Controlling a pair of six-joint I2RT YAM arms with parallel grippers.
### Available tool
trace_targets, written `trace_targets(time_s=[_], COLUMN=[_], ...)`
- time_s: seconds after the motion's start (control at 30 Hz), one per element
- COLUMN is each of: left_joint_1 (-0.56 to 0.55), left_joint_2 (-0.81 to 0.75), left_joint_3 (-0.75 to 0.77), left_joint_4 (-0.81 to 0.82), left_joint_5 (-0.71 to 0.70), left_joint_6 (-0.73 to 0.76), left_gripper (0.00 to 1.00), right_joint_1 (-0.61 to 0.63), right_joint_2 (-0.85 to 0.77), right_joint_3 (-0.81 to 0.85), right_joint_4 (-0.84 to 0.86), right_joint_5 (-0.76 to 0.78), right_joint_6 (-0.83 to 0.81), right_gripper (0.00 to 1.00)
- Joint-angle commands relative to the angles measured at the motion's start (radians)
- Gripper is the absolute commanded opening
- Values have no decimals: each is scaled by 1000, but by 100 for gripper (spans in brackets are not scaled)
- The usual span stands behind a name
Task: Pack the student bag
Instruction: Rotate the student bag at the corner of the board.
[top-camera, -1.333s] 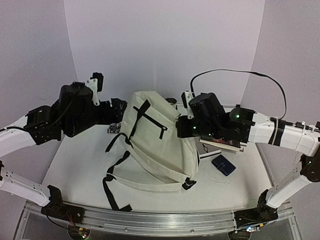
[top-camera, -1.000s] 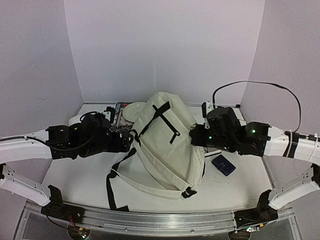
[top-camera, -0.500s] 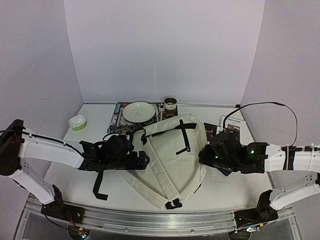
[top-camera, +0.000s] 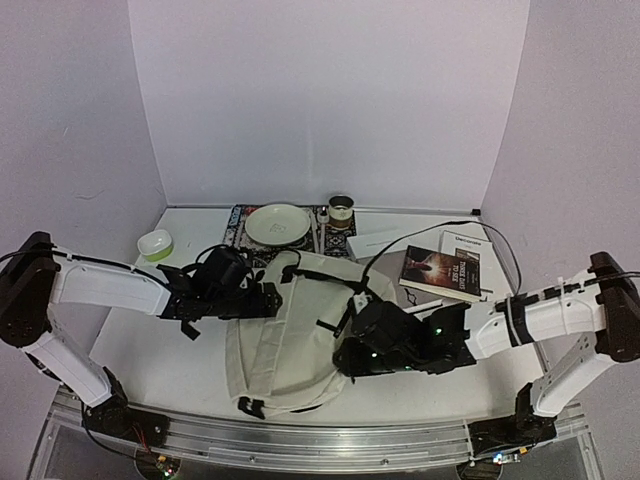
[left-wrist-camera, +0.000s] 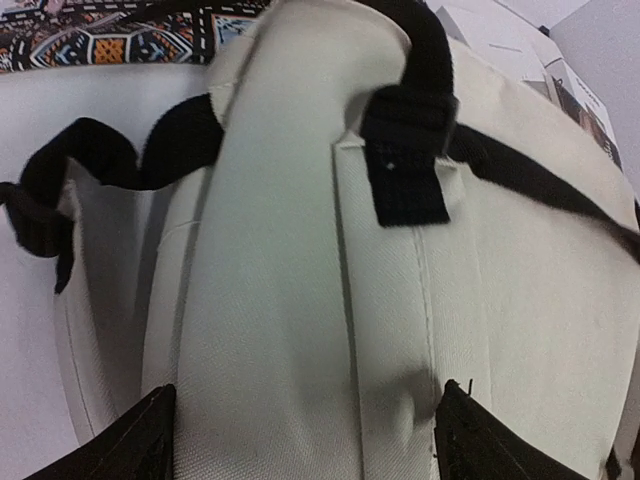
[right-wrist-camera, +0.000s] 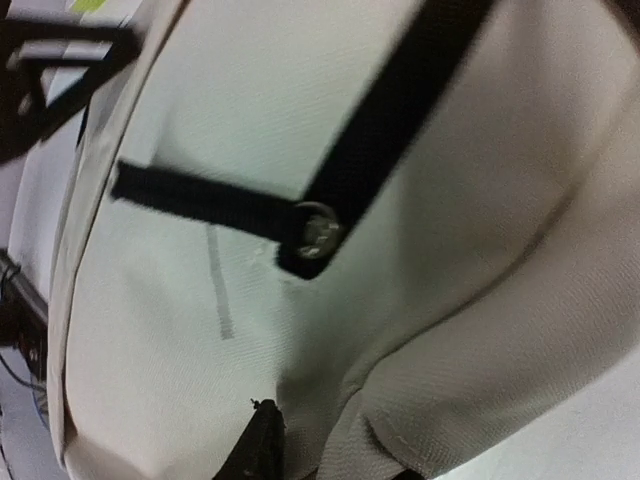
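My left gripper (left-wrist-camera: 305, 445) is spread wide over the top of the student bag (top-camera: 290, 340); my right gripper (top-camera: 346, 357) seems to pinch a fold on its side, so I'd lift gently there to find the opening, which I cannot see. The bag lies flat toward the middle of the near edge, nothing visibly in it; the book (top-camera: 440, 272) waits by the right edge; the plate (top-camera: 278, 223) at the far edge is bare.

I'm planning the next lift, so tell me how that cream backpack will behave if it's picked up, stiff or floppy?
Probably floppy: the student bag lies slumped flat, its fabric creasing and puckering in both wrist views. Likely light for its size, since it looks flat and unfilled. Its loose black straps may dangle and snag.
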Motion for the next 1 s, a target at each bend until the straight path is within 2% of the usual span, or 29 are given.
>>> trace_targets(time_s=[0.0,0.2,0.4,0.67,0.83,0.97], left_joint_1=[43,76,77,77,77,76], left_joint_2=[-71,-135,-168,-113,-70,-60], left_joint_3=[72,85,82,90,82,90], left_joint_4=[-56,-131,-154,-155,-154,-154], left_joint_5=[16,-15,30,140,147,151], left_joint_6=[142,247,259,192,173,188], left_gripper=[87,89,90,91,90,87], right_joint_1=[65,67,53,-86,-109,-100], right_joint_2=[89,66,-30,-121,-24,113], right_joint_3=[163,263,298,225,223,236], right_joint_4=[12,-160,-369,-394,-325,-265], right_joint_5=[-105,-55,79,84,42,-46], right_joint_6=[-127,-281,-421,-472,-509,-501], right_gripper=[35,71,92,96,94,85])
